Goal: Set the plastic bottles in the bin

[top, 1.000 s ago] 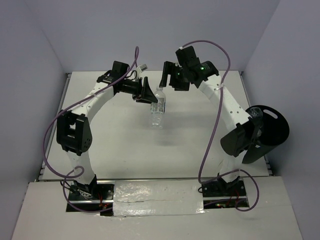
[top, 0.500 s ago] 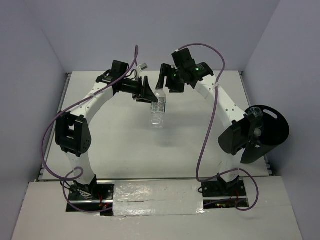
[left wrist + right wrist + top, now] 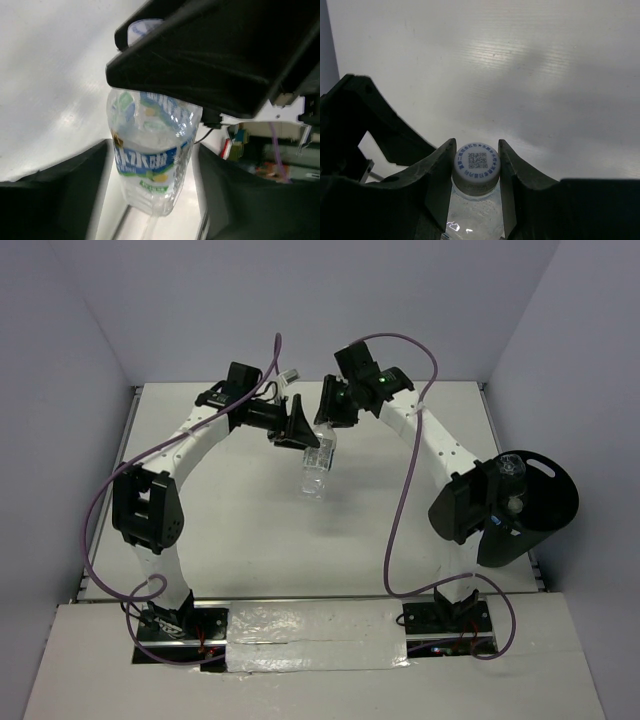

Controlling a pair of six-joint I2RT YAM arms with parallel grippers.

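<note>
1. White tabletop (image 3: pixel 240 530), boxed in by pale grey walls, is carrying both arms, whose bases are sitting at the taped near edge in the top view.
2. Midway back on the right, the black cylindrical bin with a round open top and a handle slot (image 3: pixel 545 502) is standing just behind the right arm's elbow. Something clear is glinting at its left rim, too small to identify. Only the top view is showing the bin.
3. Farther back, near the table's middle, a small clear crinkled plastic bottle with a white cap (image 3: pixel 315 468) is hanging between the two grippers, well apart from the bin.
4. The right gripper (image 3: pixel 327 425) is clamping the cap. Its wrist view is showing both fingers pressing the cap's sides and a square printed code on top, which the top view cannot resolve.
5. The left gripper (image 3: pixel 303 435) is bracketing the bottle's body with its jaws standing apart. Its wrist view alone is revealing the blue-green and white label, and a sliver of light between the bottle and one of the black fingers (image 3: pixel 55 195).
</note>
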